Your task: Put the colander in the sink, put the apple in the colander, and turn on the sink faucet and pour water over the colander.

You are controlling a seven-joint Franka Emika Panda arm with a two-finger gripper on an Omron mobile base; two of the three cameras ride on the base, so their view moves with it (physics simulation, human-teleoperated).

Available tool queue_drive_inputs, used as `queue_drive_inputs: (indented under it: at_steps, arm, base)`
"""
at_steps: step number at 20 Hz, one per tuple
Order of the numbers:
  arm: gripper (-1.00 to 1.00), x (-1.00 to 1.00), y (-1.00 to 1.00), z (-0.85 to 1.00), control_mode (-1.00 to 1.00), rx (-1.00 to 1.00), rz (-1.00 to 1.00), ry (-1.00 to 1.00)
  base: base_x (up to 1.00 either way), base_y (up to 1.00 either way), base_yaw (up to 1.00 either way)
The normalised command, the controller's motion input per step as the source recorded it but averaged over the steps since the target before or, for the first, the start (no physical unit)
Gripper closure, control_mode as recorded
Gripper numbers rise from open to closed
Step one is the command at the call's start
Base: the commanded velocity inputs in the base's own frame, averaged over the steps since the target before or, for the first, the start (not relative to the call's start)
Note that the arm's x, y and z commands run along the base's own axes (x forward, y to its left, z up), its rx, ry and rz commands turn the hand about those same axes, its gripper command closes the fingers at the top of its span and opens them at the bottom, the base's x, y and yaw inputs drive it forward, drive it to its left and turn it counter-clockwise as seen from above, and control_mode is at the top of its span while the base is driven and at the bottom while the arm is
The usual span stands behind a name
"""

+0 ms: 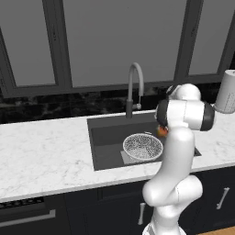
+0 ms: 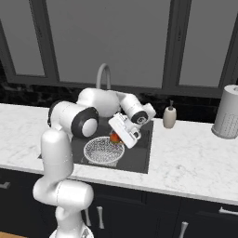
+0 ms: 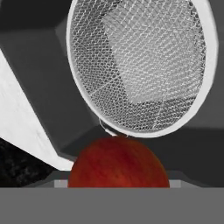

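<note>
The white-silver mesh colander (image 1: 142, 147) (image 2: 103, 151) (image 3: 140, 65) sits on the floor of the dark sink (image 1: 105, 137) (image 2: 140, 157) (image 3: 39, 87). My gripper (image 2: 116, 138) hangs over the sink's right part, just beside and above the colander's rim, shut on the red apple (image 2: 114, 137) (image 3: 118, 162). A sliver of the apple (image 1: 161, 131) peeks out from behind my forearm in the left base view. In the hand view the apple hides the fingertips, with the colander lying just beyond it. The grey gooseneck sink faucet (image 1: 134, 82) (image 2: 103, 74) stands behind the sink; no water runs from it.
A beige soap bottle (image 2: 169, 116) stands on the marble counter (image 2: 190, 153) right of the sink. A tall white-grey cylinder (image 2: 228, 111) (image 1: 227, 92) stands at the far right. Dark backsplash and windows close off the back.
</note>
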Motion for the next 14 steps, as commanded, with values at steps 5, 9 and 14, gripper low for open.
queue_drive_inputs:
  at_steps: [5, 9, 14]
  arm:
    - [1.00, -0.24, 0.39, -0.29, -1.00, -0.15, 0.00, -0.08]
    - [1.00, -0.03, 0.09, -0.31, -1.00, -0.05, 0.00, -0.02]
    - [1.00, 0.12, -0.07, -0.23, -1.00, 0.00, 0.00, 0.00]
  base:
    - [0.00, 0.00, 0.00]
    - [0.00, 0.00, 0.00]
    - [0.00, 0.00, 0.00]
